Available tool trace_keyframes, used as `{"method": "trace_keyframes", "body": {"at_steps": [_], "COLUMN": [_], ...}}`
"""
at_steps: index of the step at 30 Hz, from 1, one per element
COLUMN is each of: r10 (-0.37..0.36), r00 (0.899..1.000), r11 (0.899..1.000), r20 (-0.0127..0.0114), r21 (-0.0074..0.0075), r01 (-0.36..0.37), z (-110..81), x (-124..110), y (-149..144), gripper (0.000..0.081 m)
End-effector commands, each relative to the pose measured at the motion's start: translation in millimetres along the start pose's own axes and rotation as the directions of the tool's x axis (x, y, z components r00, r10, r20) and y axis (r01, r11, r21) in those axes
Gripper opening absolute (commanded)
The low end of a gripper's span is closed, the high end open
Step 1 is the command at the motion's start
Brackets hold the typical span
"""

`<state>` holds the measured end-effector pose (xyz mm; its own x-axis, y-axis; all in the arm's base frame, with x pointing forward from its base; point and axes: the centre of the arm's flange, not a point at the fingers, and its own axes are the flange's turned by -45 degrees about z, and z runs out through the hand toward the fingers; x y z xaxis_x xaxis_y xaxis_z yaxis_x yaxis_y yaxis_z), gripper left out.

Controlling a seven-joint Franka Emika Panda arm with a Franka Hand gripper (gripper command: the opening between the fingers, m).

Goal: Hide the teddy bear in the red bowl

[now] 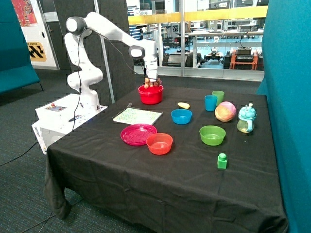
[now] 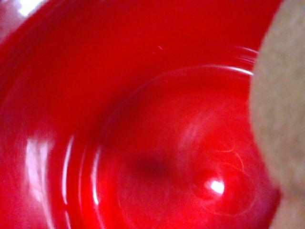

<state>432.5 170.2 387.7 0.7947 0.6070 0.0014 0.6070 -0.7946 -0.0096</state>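
Note:
The red bowl stands near the back edge of the black table, close to the robot's base. My gripper hangs straight down over it, shut on the tan-brown teddy bear, which sits at rim level, partly inside the bowl. In the wrist view the bowl's glossy red inside fills the picture. The bear's tan plush shows along one edge. My fingers do not show there.
In front of the red bowl lie a patterned card, a magenta plate and an orange-red bowl. Beside them are a blue bowl, a green bowl, two cups, a pink-yellow ball and a green block.

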Motion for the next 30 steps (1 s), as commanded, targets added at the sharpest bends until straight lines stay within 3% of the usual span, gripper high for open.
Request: {"method": "trace_keyframes", "body": {"at_steps": [1, 26, 30], "r10": [0.008, 0.087, 0.084], "r00": [1.0, 0.996, 0.996], "r11": [1.0, 0.996, 0.996], "r20": [0.0013, 0.0006, 0.0006], "r21": [-0.0096, -0.0097, -0.0097], "r01": [-0.008, -0.087, -0.084], "z": [31.3, 56.0, 54.2], "x": [11, -1, -3], "y": [-16, 1, 3], "gripper": [0.0, 0.0, 0.0306]}}
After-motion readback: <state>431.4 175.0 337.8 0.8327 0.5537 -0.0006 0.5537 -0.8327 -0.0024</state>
